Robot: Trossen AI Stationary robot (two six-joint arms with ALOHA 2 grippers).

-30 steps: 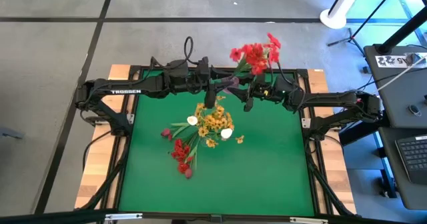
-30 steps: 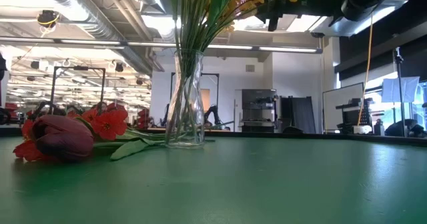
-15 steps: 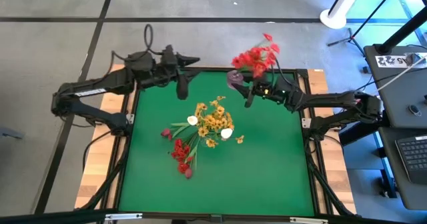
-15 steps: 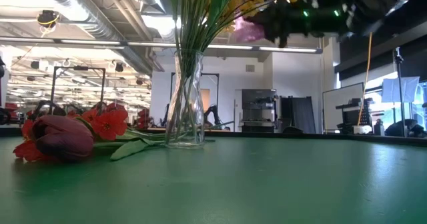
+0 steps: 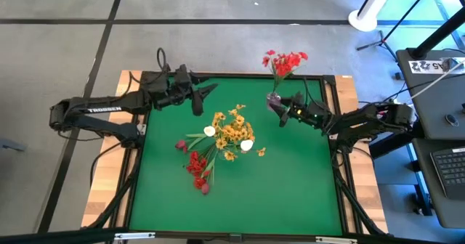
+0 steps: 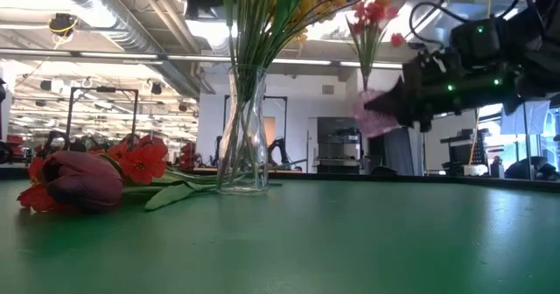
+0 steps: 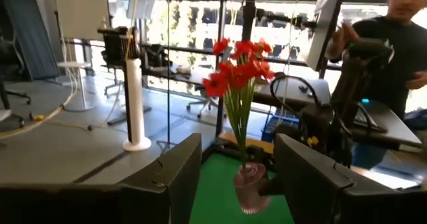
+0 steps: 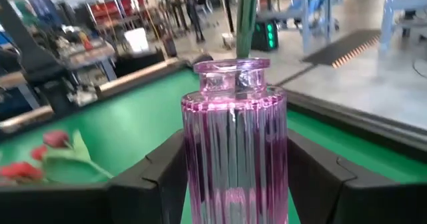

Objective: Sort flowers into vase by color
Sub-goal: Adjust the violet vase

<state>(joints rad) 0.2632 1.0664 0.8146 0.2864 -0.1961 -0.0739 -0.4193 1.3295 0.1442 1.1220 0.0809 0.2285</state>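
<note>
Green table (image 5: 290, 193), wooden border at left and right edges.

Left arm (image 5: 102, 110) along far-left side, reaching toward far edge. Left gripper (image 5: 207, 90) over far-left part of table, fingers (image 7: 170, 177) spread apart, nothing between them.

Right arm (image 5: 363, 119) in from right side. Right gripper (image 5: 280, 107) at far-right part of table, closed around a pink ribbed glass vase (image 8: 235, 137), held off the surface. Vase seen pink against the dark gripper in low view (image 6: 374, 117). Bunch of red flowers (image 5: 285, 61) standing in that vase, green stems upright, blossoms past the far edge of table in high view.

Clear glass vase (image 6: 243, 136) standing on table near centre, a little left. Yellow flowers (image 5: 232, 131) in it, with white buds (image 5: 247, 146) among them; one white bud (image 5: 209, 131) on left side of bunch.

Loose flowers lying flat on table, near-left of clear vase: red blossoms (image 5: 196, 164), a dark maroon bud (image 6: 83, 178) closest to low camera, another dark bud (image 5: 180, 144) at left.

Person (image 7: 393, 44) in dark shirt beyond table, in left wrist view.
</note>
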